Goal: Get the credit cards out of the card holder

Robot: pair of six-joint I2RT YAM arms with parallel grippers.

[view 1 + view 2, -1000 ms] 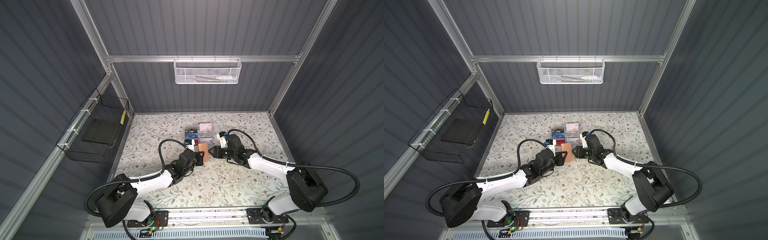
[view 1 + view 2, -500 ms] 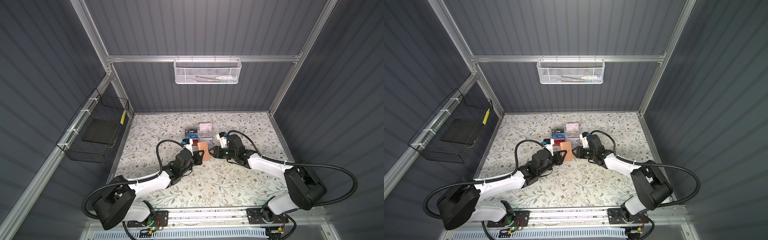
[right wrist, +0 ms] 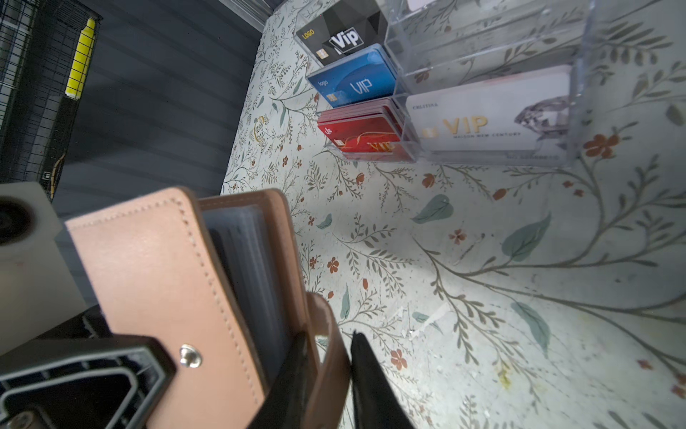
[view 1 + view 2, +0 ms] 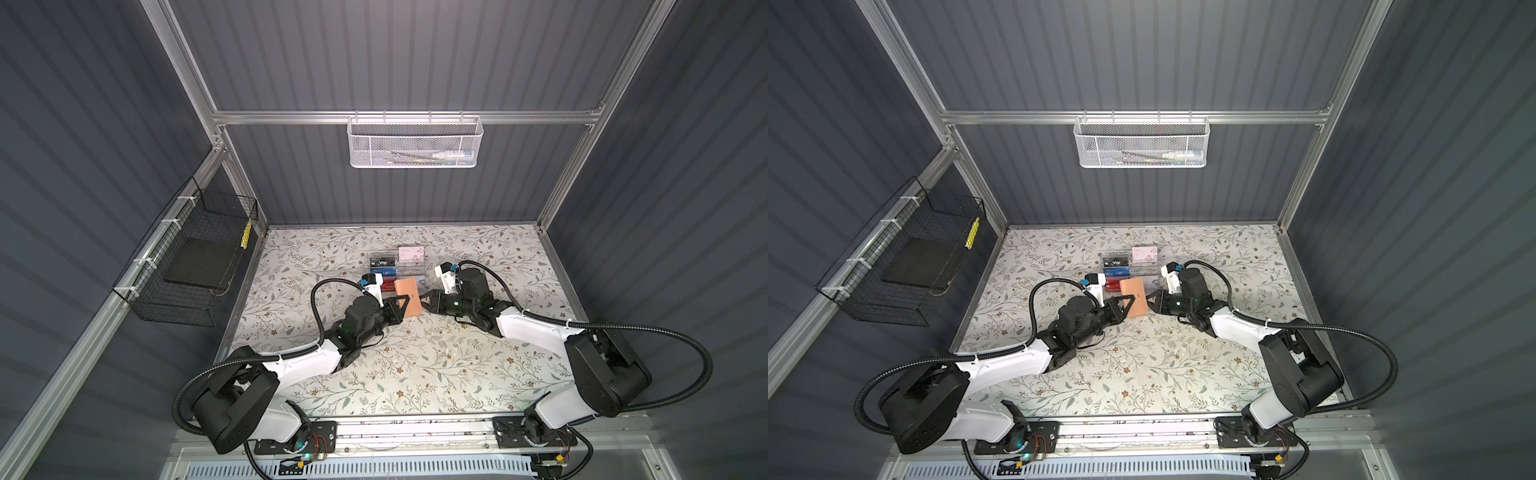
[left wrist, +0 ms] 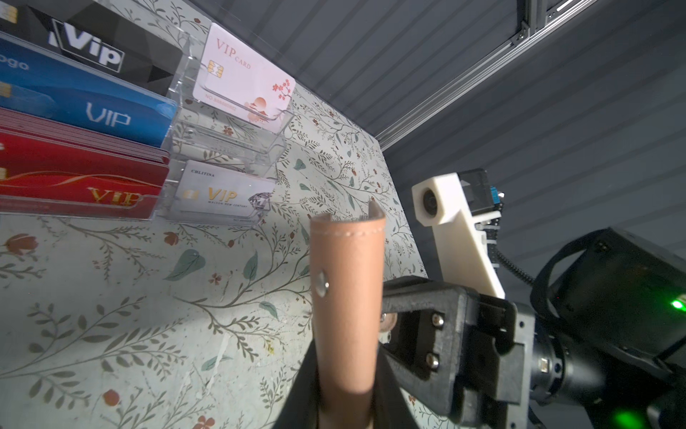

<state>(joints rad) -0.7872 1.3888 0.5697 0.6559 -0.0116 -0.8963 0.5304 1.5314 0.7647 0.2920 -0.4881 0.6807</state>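
Note:
The peach-tan card holder (image 4: 406, 296) (image 4: 1133, 297) is held up off the floral table by my left gripper (image 4: 400, 306) (image 4: 1124, 306), which is shut on its lower end. In the left wrist view its rounded spine (image 5: 347, 297) rises from between my left gripper's (image 5: 347, 393) fingers. In the right wrist view the cover (image 3: 159, 278) gapes slightly, showing grey sleeves (image 3: 245, 260). The brown snap tab (image 3: 328, 353) curls out between the fingers of my right gripper (image 3: 326, 371) (image 4: 424, 300), which have not yet closed on it. The credit cards inside are hidden.
A clear acrylic tiered rack (image 4: 409, 266) (image 3: 482, 48) stands just behind the card holder, holding black, blue, red and pale VIP cards. A black wire basket (image 4: 195, 257) hangs on the left wall and a white mesh basket (image 4: 413, 143) on the back wall.
My right gripper has stayed beside the card holder's edge and its jaws have narrowed round the snap tab. The left gripper keeps its hold on the holder, which stands slightly more upright.

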